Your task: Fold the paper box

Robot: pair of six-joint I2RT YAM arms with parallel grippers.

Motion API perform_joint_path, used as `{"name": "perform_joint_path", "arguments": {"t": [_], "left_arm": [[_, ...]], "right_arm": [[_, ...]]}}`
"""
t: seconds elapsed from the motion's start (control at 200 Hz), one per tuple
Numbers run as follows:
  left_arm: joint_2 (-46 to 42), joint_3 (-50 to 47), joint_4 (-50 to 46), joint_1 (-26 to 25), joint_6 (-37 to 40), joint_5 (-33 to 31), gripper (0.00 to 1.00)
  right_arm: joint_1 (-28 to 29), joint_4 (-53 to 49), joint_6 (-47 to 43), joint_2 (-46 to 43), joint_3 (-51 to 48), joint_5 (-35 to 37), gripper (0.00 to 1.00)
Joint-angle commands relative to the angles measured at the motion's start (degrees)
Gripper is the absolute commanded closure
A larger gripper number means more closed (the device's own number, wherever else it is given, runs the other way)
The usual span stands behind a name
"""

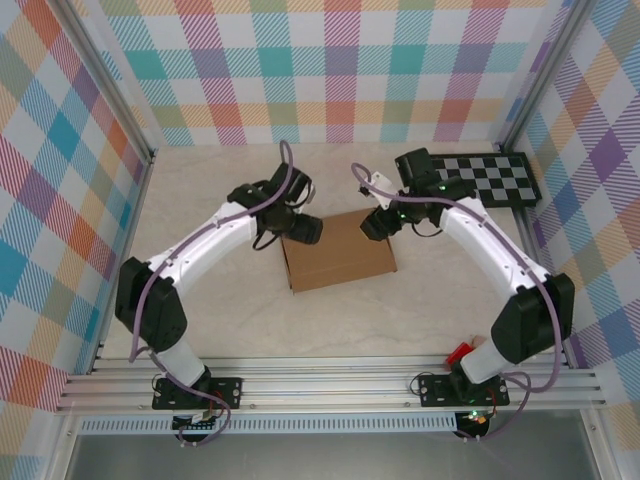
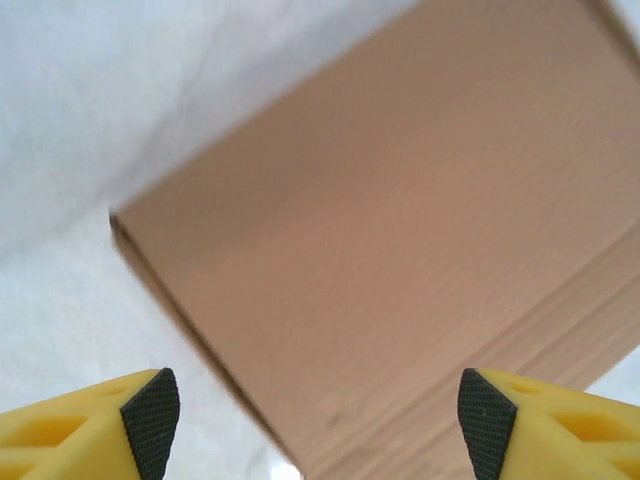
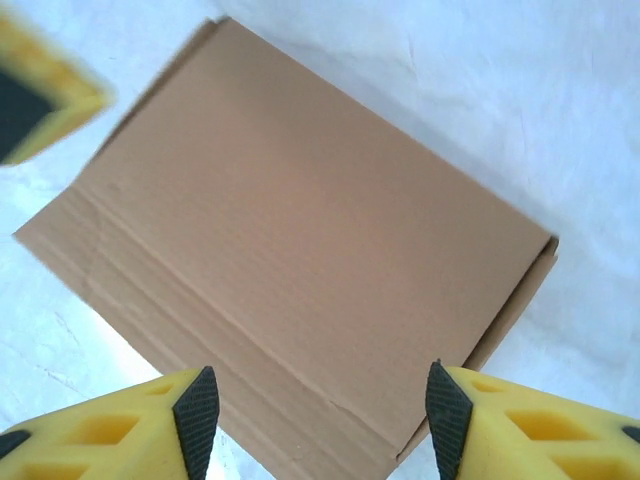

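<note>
My left pincer (image 2: pixel 320 425) stands wide open over the far left corner of the paper box (image 1: pixel 340 252) and grips nothing. My right pincer (image 3: pixel 320 410) is also open and empty, over the far right corner. The box lies flat and closed in the middle of the desk (image 1: pixel 230 320).

You see the table (image 1: pixel 220 320) as a pale, cream, faintly marbled surface. Near its centre the paper box (image 1: pixel 340 255) lies flat on it: a closed, shallow rectangle of plain brown cardboard, broad face up, turned slightly out of square with the table's near edge. At the far right corner you find the black-and-white checkerboard panel (image 1: pixel 495 178), also lying flat on the surface and well apart from the box.
</note>
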Motion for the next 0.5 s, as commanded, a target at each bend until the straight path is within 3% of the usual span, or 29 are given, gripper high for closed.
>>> {"name": "perform_joint_path", "arguments": {"t": [0.0, 0.155, 0.27, 0.495], "left_arm": [[8.3, 3.8, -1.3, 1.1, 4.9, 0.9, 0.25], [16.2, 9.8, -2.3, 1.4, 7.4, 0.3, 0.26], [20.1, 12.5, -2.9, 1.8, 8.1, 1.7, 0.27], [20.2, 13.0, -3.2, 2.0, 9.2, 0.0, 0.24]], "right_arm": [[1.9, 0.7, -12.9, -3.0, -3.3, -3.3, 0.42], [5.7, 8.2, -20.8, -6.6, -12.7, 0.9, 0.43], [9.1, 14.3, -28.4, -8.0, -19.4, 2.4, 0.55], [10.8, 17.0, -32.0, -4.4, -21.3, 3.7, 0.5]]}}
